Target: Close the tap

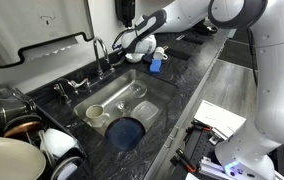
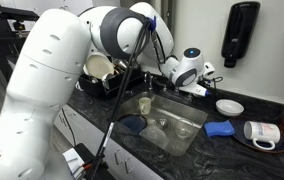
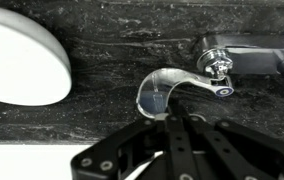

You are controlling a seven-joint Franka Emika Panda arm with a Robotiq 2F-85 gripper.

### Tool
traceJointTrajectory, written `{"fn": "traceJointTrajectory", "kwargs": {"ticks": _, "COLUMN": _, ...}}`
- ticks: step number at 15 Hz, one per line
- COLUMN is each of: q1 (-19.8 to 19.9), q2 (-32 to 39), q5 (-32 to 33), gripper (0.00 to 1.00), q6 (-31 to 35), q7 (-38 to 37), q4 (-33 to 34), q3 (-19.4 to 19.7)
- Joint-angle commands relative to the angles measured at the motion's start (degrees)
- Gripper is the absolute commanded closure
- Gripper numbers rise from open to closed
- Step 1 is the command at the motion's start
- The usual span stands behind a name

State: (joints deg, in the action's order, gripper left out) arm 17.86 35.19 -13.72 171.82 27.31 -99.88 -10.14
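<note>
The tap's curved chrome lever handle is seen from above in the wrist view, over the black counter, with a blue-marked cap (image 3: 222, 88) at its right end. In an exterior view the tap (image 1: 100, 52) stands behind the sink (image 1: 132, 88). My gripper (image 3: 174, 118) has its fingers shut together, with the tips right at the curved lever handle. It also shows in both exterior views (image 1: 118, 46) (image 2: 199, 88), reaching in behind the sink. I cannot tell whether the fingertips touch the handle.
A low chrome fixture (image 3: 247, 52) sits behind the tap. A white dish (image 3: 12, 55) lies at the left of the wrist view. The sink holds a bowl (image 1: 95, 112) and a blue item (image 1: 127, 131). A blue sponge (image 2: 220, 128), a plate (image 2: 229, 106) and a mug (image 2: 262, 132) lie on the counter.
</note>
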Motion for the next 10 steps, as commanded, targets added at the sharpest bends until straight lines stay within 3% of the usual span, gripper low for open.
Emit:
{"fn": "traceJointTrajectory", "kwargs": {"ticks": 1, "q1": 4.0, "q2": -1.7, "q5": -1.3, "gripper": 1.00, "q6": -3.8, "q7": 2.5, "q4": -1.4, "q3": -2.8}}
{"fn": "traceJointTrajectory", "kwargs": {"ticks": 7, "q1": 11.8, "q2": -6.5, "q5": -4.4, "gripper": 1.00, "q6": -15.7, "q7": 6.1, "q4": -1.8, "q3": -9.4}}
{"fn": "traceJointTrajectory", "kwargs": {"ticks": 9, "q1": 12.8, "q2": -8.1, "q5": -7.4, "gripper": 1.00, "q6": -20.0, "q7": 8.9, "q4": -1.3, "q3": -9.3}}
{"fn": "traceJointTrajectory", "kwargs": {"ticks": 10, "q1": 11.7, "q2": -9.3, "q5": -7.4, "gripper": 1.00, "q6": -22.8, "q7": 8.7, "q4": -1.3, "q3": -7.2}}
